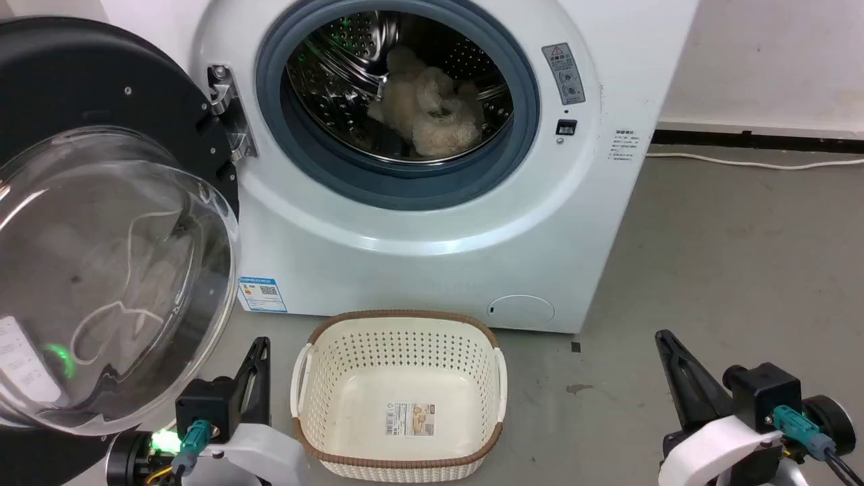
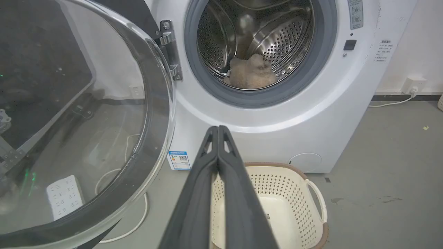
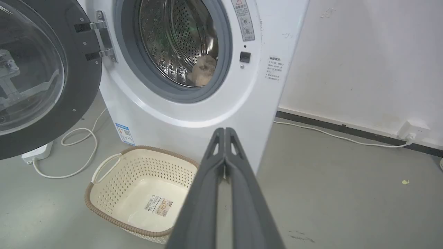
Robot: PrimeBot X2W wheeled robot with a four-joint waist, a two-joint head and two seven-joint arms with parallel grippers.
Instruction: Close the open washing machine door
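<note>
At floor level, front of robot: washing machine (image 1: pixel 418 256), white front-loader.

**1. Parts, status**
- Washing machine door (image 1: pixel 81 81): wide open, swung out to robot's L on the metal hinge (image 1: pixel 226 111) at the L side of the opening. The inner face w/ glass bowl window (image 1: pixel 108 270) is turned toward the head cam. The free edge is the part nearest the robot.
- Steel drum (image 1: pixel 337 74): exposed. A beige fluffy item (image 1: pixel 432 111) lies inside, behind the grey gasket (image 1: pixel 405 189). Nothing hangs over the gasket, so the seal path looks free (judgement).
- Latch socket (image 1: pixel 565 127): R of opening, opposite the hinge. The door catch must land here.
- Cream basket (image 1: pixel 398 322): empty, on the floor just in front of the machine, below the opening. Clearance under the door's swing arc can't be confirmed.
- White cable (image 3: pixel 79 148): on the floor below the open door.

**2. Grippers**
- L gripper (image 2: pixel 218 128): fingers pressed together tip to tip, nothing held. Sits low, between the door's lower rim and the basket, not touching the door. Probable reason: joined fingers make one stiff pusher, and this arm is on the door side.
- R gripper (image 3: pixel 225 129): fingers likewise together, empty. Low at R, well apart from door and basket. Reads as standby.

**3. Progress**
Not started, door untouched.

**4. Next move (judgement)**
The L arm needs contact on the black rim near the free edge, then a sweep R toward the opening.

**5. Caution**
The bowl window is curved and smooth, so fingers may slip off it. A light push may leave the catch unlatched.
</note>
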